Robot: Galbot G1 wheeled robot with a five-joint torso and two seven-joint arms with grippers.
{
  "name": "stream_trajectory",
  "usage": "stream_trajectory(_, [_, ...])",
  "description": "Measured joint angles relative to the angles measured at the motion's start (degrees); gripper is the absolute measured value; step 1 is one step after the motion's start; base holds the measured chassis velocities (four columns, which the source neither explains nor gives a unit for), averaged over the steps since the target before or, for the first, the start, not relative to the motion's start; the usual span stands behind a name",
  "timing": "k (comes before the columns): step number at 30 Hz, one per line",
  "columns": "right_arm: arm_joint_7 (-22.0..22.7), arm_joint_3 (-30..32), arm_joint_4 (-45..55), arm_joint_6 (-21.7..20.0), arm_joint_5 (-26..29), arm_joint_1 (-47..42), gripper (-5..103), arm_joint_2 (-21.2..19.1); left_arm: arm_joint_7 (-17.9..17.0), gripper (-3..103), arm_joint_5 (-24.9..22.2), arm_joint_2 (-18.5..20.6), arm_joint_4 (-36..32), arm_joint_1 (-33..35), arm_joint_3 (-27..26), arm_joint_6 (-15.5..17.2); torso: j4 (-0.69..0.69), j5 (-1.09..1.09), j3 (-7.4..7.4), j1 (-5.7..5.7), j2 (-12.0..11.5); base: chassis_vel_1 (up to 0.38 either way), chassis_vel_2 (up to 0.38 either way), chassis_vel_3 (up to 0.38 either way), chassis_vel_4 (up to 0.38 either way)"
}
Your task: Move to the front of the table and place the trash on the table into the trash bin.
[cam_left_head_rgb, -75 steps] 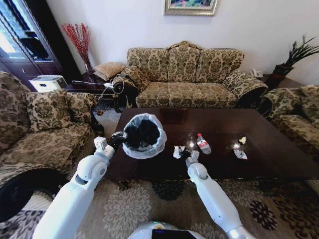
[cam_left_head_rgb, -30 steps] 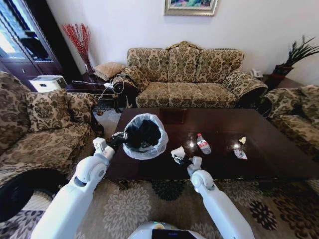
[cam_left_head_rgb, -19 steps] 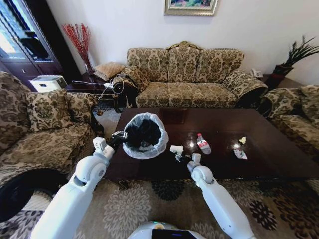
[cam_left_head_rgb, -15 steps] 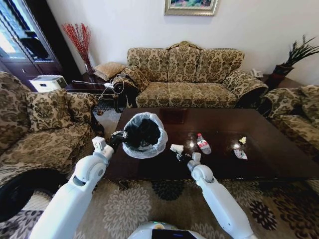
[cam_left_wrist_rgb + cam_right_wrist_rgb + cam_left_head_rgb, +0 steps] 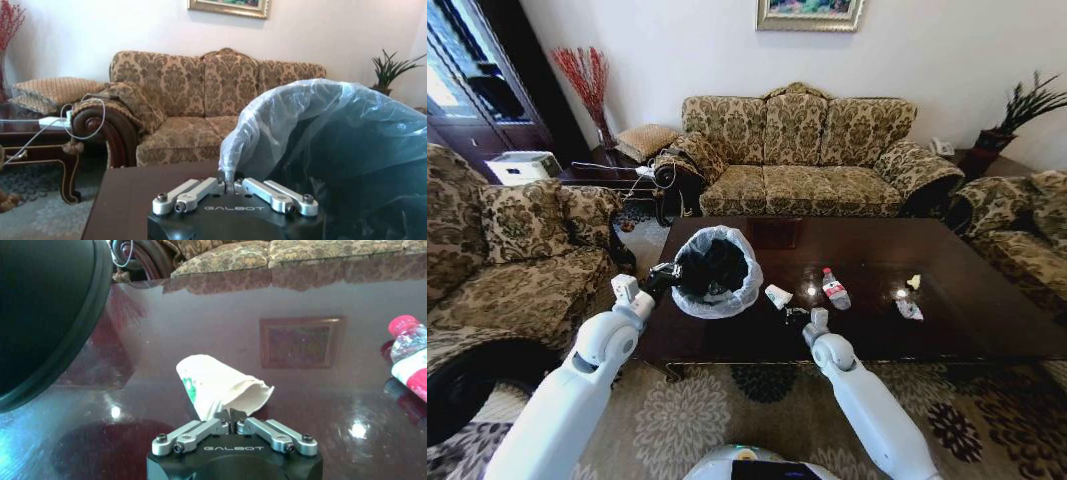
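The right tool [image 5: 233, 416] is clenched empty beside a crumpled white paper cup [image 5: 217, 388] with green print, lying on the glossy dark worktop [image 5: 947, 290]. Just beside it, the left tool [image 5: 230, 184] pinches the ruffled bag rim of the black bin [image 5: 715, 270]. A clear bottle [image 5: 834, 288] with a red label lies on the worktop on the right tool's other side.

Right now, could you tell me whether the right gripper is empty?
Yes, the right gripper is shut with nothing in it; the crushed white cup lies on the table.

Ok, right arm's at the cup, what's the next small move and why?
Probably reopen the right gripper and close it on the cup. The right end effector is shut and empty next to the crushed white cup, beside the bin but not above its opening, while the left end effector grips the liner.
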Motion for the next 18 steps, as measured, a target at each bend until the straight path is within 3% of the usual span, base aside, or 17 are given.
stream_trajectory(6, [0.4, -0.1, 2.5, -0.1, -0.6, -1.1, -3, -0.4, 0.1, 1, 0.1, -0.4, -0.1, 0.2, 0.0, -0.1, 0.0, 0.0, 0.0, 0.01, 0.0, 0.0, 0.0, 0.0, 0.0])
stream_trajectory(9, [-0.1, -0.2, 3.7, 0.6, -2.4, -2.4, 1, -1.2, 0.1, 1, 0.1, -0.4, -0.2, 0.0, -0.2, -0.2, -0.01, 0.0, 0.0, 0.0, 0.0, 0.0, 0.0, 0.0, 0.0])
stream_trajectory(10, [-1.1, -0.2, 3.6, 1.5, -3.8, -2.8, 12, -1.4, 0.1, 1, 0.1, -0.4, -0.2, -0.1, -0.3, -0.2, -0.01, 0.0, 0.0, -0.01, 0.0, 0.0, 0.0, 0.0, 0.0])
stream_trajectory(12, [-1.8, -0.2, 3.2, 2.1, -4.5, -2.9, 12, -1.5, 0.1, 1, 0.1, -0.6, -0.2, -0.1, -0.3, -0.2, 0.0, 0.0, 0.0, -0.01, 0.0, 0.0, 0.0, 0.0, 0.0])
stream_trajectory(18, [-2.2, 0.0, 1.6, 2.3, -4.9, -2.2, 39, -0.5, 0.9, 1, 0.9, -1.2, -0.1, 0.9, -0.3, -0.9, 0.0, 0.0, 0.0, 0.0, 0.0, 0.0, 0.0, 0.0, 0.0])
